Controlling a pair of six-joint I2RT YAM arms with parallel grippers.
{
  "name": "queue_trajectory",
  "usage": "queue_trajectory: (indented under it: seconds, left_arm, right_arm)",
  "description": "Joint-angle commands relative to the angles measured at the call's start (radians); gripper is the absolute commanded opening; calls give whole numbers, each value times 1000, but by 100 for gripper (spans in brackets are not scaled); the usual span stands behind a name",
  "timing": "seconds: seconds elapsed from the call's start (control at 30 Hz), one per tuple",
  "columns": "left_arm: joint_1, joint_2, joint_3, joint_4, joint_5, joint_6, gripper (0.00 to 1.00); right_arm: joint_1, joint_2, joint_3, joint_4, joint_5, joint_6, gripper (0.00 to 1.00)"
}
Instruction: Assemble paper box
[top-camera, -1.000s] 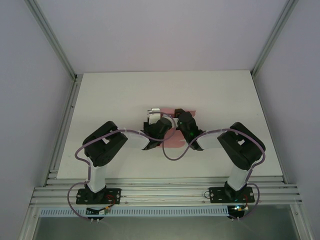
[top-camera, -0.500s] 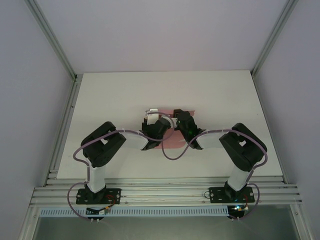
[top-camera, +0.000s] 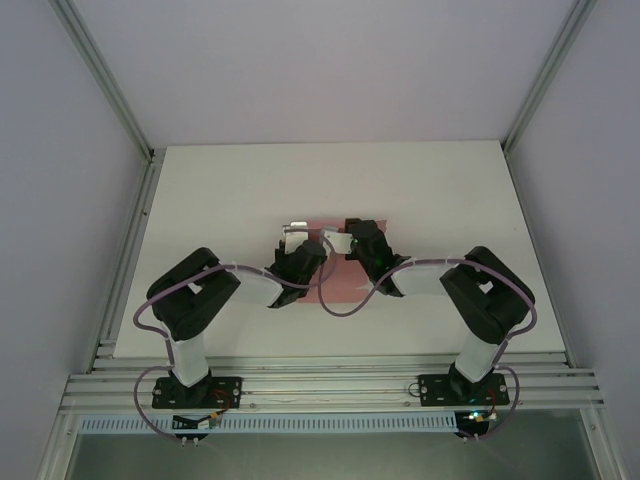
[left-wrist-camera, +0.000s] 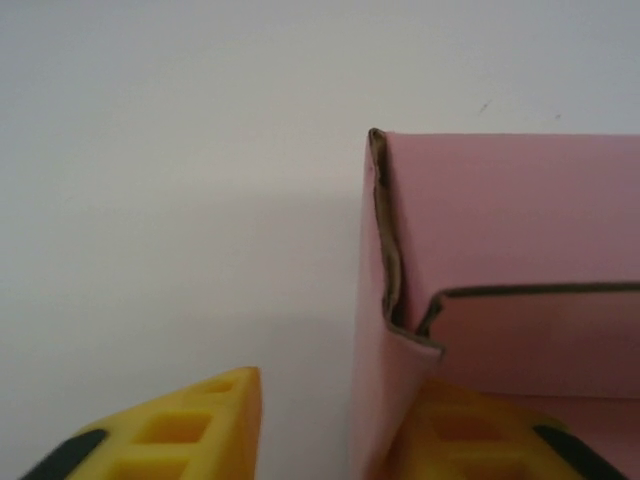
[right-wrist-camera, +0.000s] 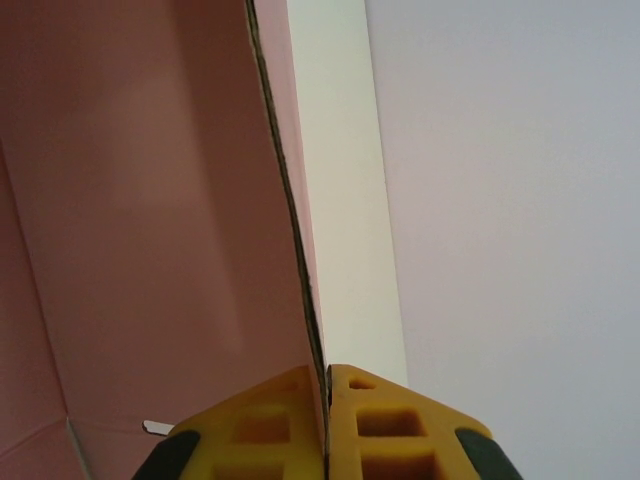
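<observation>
At the middle of the white table (top-camera: 200, 200), between the two arms, the paper box (top-camera: 345, 278) stands partway built: a pale pink card shell with its walls raised.

The right gripper (right-wrist-camera: 327, 420) is clamped tight on the top edge of one side wall (right-wrist-camera: 150, 200). Its yellow fingers are pressed together with only the thin card between them. The left gripper (left-wrist-camera: 340, 425) is partly spread and has hold of nothing. One finger (left-wrist-camera: 170, 435) sits outside a corner wall and clear of it, and the other (left-wrist-camera: 500, 445) is inside the box, so the wall stands between them unpinched. Whether the inner finger touches the card cannot be told.

On progress, at least one corner is formed, and an inner flap (left-wrist-camera: 540, 330) is folded in behind it along a dark cut edge. The corner's own edge looks slightly buckled. Left to do, by the look of it, are seating the flaps squarely and locking the remaining sides. The arms hide much of the box from above, so the state of the far end is unclear.

As for contents, the parts of the interior that show are bare pink card, with nothing inside but one yellow finger of each gripper.
</observation>
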Motion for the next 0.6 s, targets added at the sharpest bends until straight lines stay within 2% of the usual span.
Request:
queue_trajectory:
  seconds: [0.0, 0.03, 0.1, 0.2, 0.27, 0.33, 0.37, 0.57]
  left_arm:
    - [27, 12, 11, 35, -16, 13, 21]
    - [27, 11, 14, 37, -20, 18, 17]
    - [29, 9, 13, 38, -26, 30, 13]
    - [35, -2, 10, 28, -35, 21, 11]
    - [37, -16, 1, 24, -26, 11, 5]
    - [40, -29, -9, 26, -17, 9, 1]
    - [41, -36, -14, 27, -13, 5, 0]
    - [51, -102, -62, 71, 68, -4, 0]
  right_arm:
    - [0, 25, -16, -188, -32, 73, 0]
    - [1, 21, -12, -188, -32, 83, 1]
    - [0, -2, -2, -196, -41, 112, 9]
    - [-1, -76, 16, -263, -73, 152, 31]
    - [-3, -150, 26, -345, -102, 187, 45]
    - [-4, -229, 23, -406, -128, 230, 66]
    - [-6, -273, 21, -440, -141, 257, 98]
    - [-13, -591, 9, -571, -208, 439, 100]
